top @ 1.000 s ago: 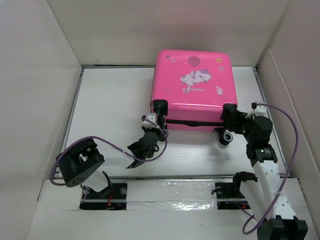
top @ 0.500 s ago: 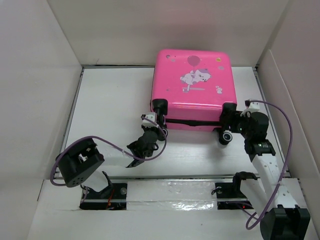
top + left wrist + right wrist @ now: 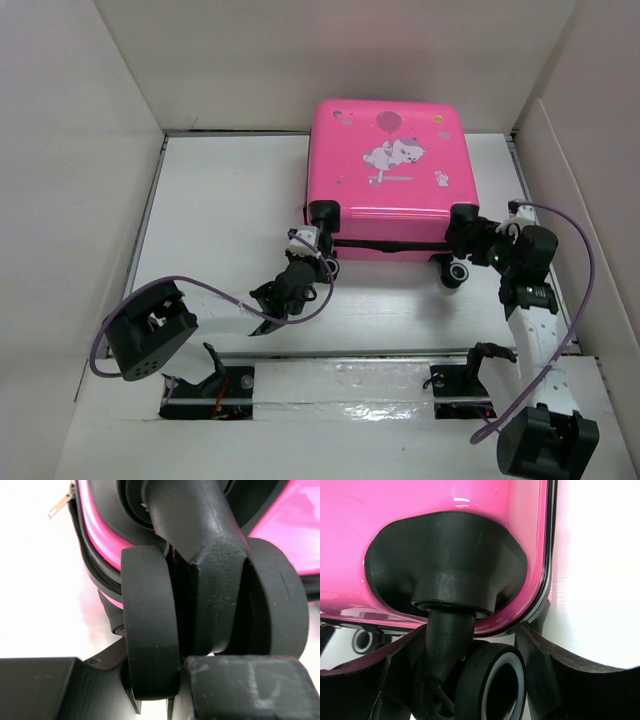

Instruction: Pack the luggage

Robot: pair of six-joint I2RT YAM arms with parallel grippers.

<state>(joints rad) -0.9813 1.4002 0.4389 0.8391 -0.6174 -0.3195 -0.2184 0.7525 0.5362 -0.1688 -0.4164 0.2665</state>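
The luggage [image 3: 385,160] lies flat and closed at the back of the table, its pink shell with the cartoon sticker facing up. My left gripper [image 3: 318,228] is at its front left corner. In the left wrist view the gripper [image 3: 160,690] is shut on one disc of the black caster wheel [image 3: 150,630]. My right gripper [image 3: 468,232] is at the front right corner. The right wrist view shows the gripper [image 3: 470,680] closed around that corner's caster wheel [image 3: 492,685] and its stem, one finger on each side.
A second right-hand wheel [image 3: 456,273] pokes out below the suitcase's front side. The dark zip line [image 3: 385,243] runs along that side, and a zip pull [image 3: 61,506] hangs near the left wheel. White walls [image 3: 80,150] enclose the table [image 3: 220,200] on three sides.
My right gripper has moved in onto the front right wheel and narrowed around it, and the right arm's elbow has swung leftward. The left gripper has kept its hold on the left wheel.
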